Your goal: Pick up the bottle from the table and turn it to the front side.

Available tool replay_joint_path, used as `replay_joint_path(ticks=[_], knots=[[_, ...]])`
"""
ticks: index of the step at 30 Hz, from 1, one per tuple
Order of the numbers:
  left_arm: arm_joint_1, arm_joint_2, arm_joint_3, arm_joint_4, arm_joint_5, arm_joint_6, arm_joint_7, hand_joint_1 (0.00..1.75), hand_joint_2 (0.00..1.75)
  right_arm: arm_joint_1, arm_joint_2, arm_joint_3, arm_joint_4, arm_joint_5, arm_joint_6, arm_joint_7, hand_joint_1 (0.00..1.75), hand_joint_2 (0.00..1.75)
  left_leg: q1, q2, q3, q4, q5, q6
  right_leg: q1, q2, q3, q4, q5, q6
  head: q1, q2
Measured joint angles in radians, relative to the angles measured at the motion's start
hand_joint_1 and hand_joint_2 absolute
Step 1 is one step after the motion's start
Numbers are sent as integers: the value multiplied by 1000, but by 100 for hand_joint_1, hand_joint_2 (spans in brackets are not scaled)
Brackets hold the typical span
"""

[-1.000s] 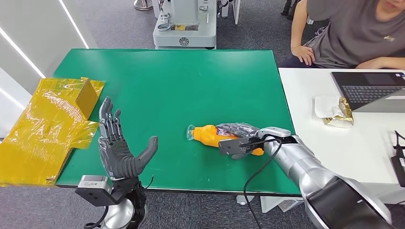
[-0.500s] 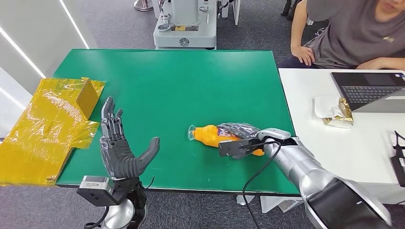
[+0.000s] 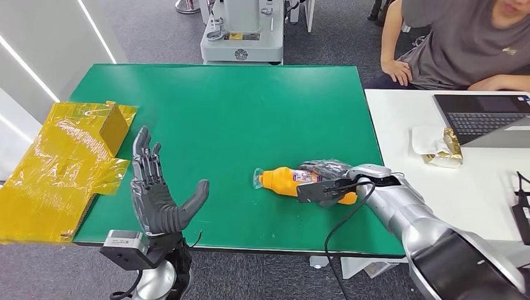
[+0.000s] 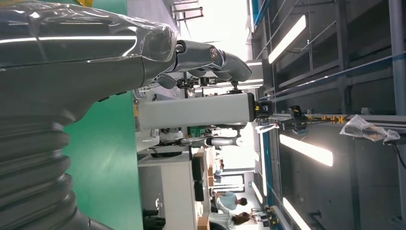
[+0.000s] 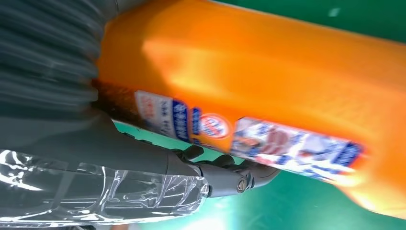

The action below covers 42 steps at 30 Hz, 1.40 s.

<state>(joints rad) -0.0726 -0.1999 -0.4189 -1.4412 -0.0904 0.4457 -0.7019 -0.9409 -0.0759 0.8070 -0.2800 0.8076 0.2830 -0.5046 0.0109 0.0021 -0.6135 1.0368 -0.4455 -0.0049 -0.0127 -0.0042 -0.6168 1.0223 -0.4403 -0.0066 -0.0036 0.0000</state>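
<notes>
An orange bottle (image 3: pixel 282 180) with a clear cap and a printed label lies on its side on the green table (image 3: pixel 237 112), cap pointing left. My right hand (image 3: pixel 326 182) grips the bottle's lower half, dark fingers curled over it. The right wrist view has the bottle (image 5: pixel 268 81) pressed against the palm, label (image 5: pixel 249 139) facing the fingers. My left hand (image 3: pixel 156 197) stands upright at the table's front left, open, fingers spread, holding nothing. In the left wrist view the left hand (image 4: pixel 95 62) is raised above the table.
A crinkled yellow foil sheet (image 3: pixel 62 169) with a small box covers the table's left end. A white table (image 3: pixel 462 194) to the right carries a laptop (image 3: pixel 487 115) and a snack packet (image 3: pixel 444 150). A person (image 3: pixel 462 44) sits at the back right. A machine base (image 3: pixel 242 37) stands behind the table.
My right hand has drawn the bottle a little to the right across the table. The left hand has stayed put.
</notes>
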Motion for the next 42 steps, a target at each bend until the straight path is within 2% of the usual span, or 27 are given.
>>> replay_joint_path(ticks=[13,14,17,18,25,42], knots=[[0,0,0,0,0,-12,0,0,175,-30,-21,33,0,34,14,-2,0,175,0,0,0,0,0,0,0,0,0,0,0,0,0,0],[0,0,0,0,0,-13,0,0,175,-32,-24,35,0,34,13,-2,9,175,0,0,0,0,0,0,0,0,0,0,0,0,0,0],[0,-1,0,0,-1,-17,0,0,175,-36,-33,39,0,35,6,-3,140,175,0,0,0,0,0,0,0,0,0,0,0,0,0,0],[1,-1,0,0,-2,-17,0,0,175,-36,-36,40,0,37,-2,-3,175,175,0,0,0,0,0,0,0,0,0,0,0,0,0,0],[6,-1,0,0,-12,-21,0,0,175,-36,-52,51,-6,45,-84,0,175,175,0,0,0,0,0,0,0,0,0,0,0,0,0,0],[9,-16,1,0,-18,-59,0,0,175,-15,-80,56,-12,15,-150,10,175,175,0,0,-1,0,0,0,0,0,0,0,0,0,0,0]])
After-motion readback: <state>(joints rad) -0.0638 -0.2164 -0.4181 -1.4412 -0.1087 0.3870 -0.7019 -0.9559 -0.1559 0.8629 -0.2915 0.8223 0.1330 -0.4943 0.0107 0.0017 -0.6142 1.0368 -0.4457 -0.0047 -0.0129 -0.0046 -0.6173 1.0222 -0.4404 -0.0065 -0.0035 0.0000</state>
